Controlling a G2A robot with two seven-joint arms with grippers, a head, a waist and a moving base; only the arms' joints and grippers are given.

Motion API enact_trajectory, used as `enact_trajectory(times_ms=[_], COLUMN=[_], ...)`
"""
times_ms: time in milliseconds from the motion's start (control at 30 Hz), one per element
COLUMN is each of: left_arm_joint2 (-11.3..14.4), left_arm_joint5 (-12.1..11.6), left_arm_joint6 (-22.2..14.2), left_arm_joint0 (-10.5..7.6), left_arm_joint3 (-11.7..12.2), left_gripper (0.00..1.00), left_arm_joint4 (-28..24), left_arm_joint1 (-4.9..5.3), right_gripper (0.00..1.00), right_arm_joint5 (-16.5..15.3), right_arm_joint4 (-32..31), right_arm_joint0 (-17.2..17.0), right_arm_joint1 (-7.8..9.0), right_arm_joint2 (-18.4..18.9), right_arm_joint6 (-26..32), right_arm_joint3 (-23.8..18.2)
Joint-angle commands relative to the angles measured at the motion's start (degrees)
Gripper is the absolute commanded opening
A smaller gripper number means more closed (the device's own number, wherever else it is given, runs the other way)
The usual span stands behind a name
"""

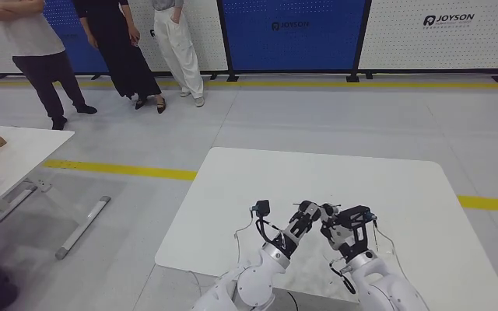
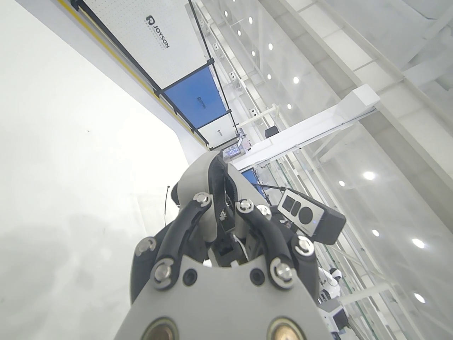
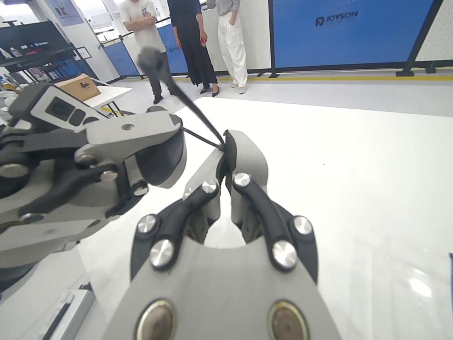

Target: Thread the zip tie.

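A white desk (image 1: 257,179) stands on a grey floor (image 1: 156,132). Two robot arms come up from the near edge of the desk. Their hands meet close together above it, near that edge.

The right hand (image 3: 223,143) has its two fingers pressed together. It pinches the zip tie (image 3: 193,106) right at its fingertips. The zip tie is thin and black. From the pinch, the strap goes up and away from the hand, out into the air above the desk. At the far end of the strap sits a small dark head (image 3: 149,57), which looks blurry.

A thinner black strand (image 3: 200,136) runs from the same pinch across to the left hand (image 2: 217,160), which is just beside the right hand. The strand goes in behind a grey finger of the left hand. The left hand also has its fingers pressed together, with the black pads touching. It is not clear whether the strand is caught between those pads.

In the left wrist view, a thin black bit of the zip tie shows next to the left hand, over the white desk.

A small black and grey camera (image 2: 311,215) sits on the right arm, close to the left hand.

Far off, a yellow line (image 1: 117,167) runs across the floor, and a blue wall (image 1: 296,35) stands behind it. A second desk (image 1: 23,148) stands on the robot's left, well apart from the first. A brown box (image 3: 79,88) rests on it.
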Motion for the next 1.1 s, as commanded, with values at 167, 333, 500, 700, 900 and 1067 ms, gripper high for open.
enact_trajectory(times_ms=[167,333,500,700,900,1067], left_arm_joint2=[-0.24,-0.39,-0.62,-1.25,-1.83,-2.13], left_arm_joint5=[-0.93,-1.58,-2.60,-3.94,-4.91,-5.48], left_arm_joint6=[-0.10,-0.17,-0.13,-0.93,-1.13,-1.13], left_arm_joint0=[0.10,0.26,0.52,1.16,1.91,2.35], left_arm_joint3=[-0.23,-0.61,-1.19,-2.15,-3.29,-3.76], left_gripper=[0.00,0.00,0.00,0.00,0.00,0.00], left_arm_joint4=[0.01,-0.05,-0.04,-0.75,-0.78,-0.82], left_arm_joint1=[0.00,0.01,0.05,0.21,0.38,0.47], right_gripper=[0.00,0.00,0.00,0.00,0.00,0.00], right_arm_joint5=[-0.20,-0.27,-0.43,-0.80,-0.57,0.03], right_arm_joint4=[-0.17,-0.26,-0.31,-0.64,-2.39,-4.54], right_arm_joint0=[0.38,0.45,0.53,0.67,0.73,0.62], right_arm_joint1=[-0.02,0.00,0.02,0.04,0.08,0.07], right_arm_joint2=[-0.31,-0.35,-0.45,-0.63,-0.88,-1.40], right_arm_joint6=[0.50,0.73,0.94,1.01,0.22,-1.21], right_arm_joint3=[0.44,0.58,0.83,1.23,1.94,2.82])
